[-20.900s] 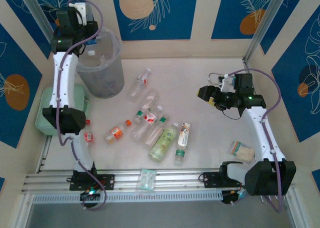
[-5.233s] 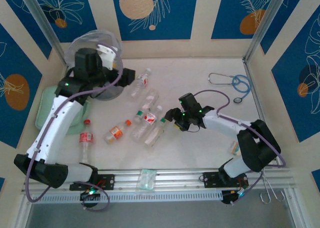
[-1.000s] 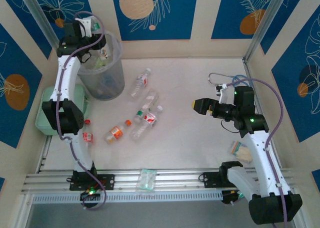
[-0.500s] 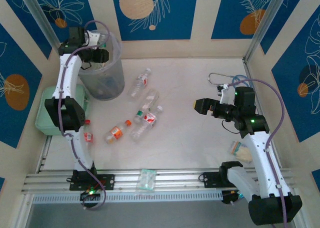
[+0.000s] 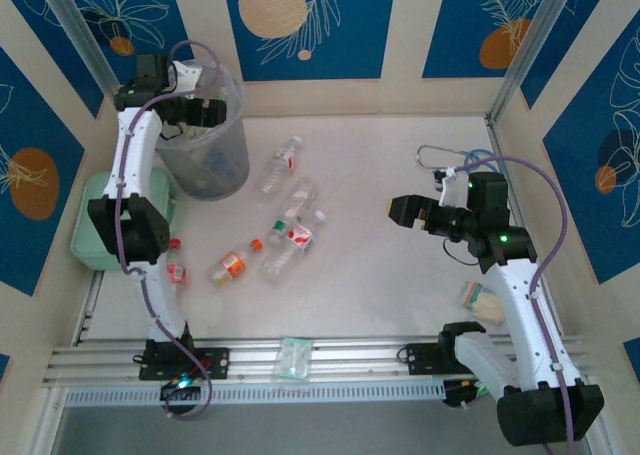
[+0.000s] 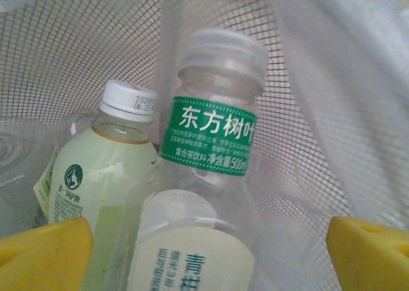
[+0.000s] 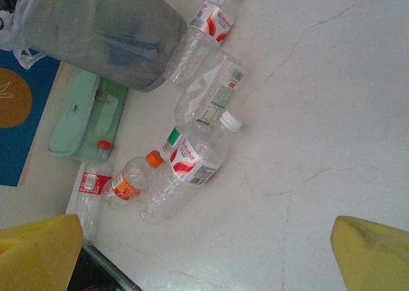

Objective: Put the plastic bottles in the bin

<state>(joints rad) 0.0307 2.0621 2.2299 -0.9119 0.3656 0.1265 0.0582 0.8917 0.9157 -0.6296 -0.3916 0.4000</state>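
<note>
Risk notes, near edge outward.

- Near rail: a flat wrapped packet (image 5: 292, 358) lies here and is not a bottle. A mistaken pick would waste a cycle.
- Left of centre on the bench (image 5: 400, 305): a red-label bottle (image 5: 176, 273) lies just beside the left arm's lower link and the mint-green box (image 5: 95, 225). A reach there is cramped and could knock either one.
- Mid bench: an orange-cap bottle (image 5: 232, 265) lies near a cluster of clear bottles (image 5: 292, 240). The clustered ones touch, so closing on one would likely roll its neighbours.
- Right end effector (image 5: 395, 210): fingers spread wide, nothing between them, hovering well apart from the cluster.
- Far left: the left end effector (image 5: 203, 110) is inside the bin (image 5: 215, 165), fingers spread. A green-label bottle (image 6: 214, 131) stands between them beside a pale green bottle (image 6: 105, 169).
- Contact between fingers and bottle is not evident, though the close wrist view makes this uncertain.
- Main hazard: the liner bag drapes close around the fingers. On withdrawal they could snag it, dragging bottles back out or tipping the bin.
</note>
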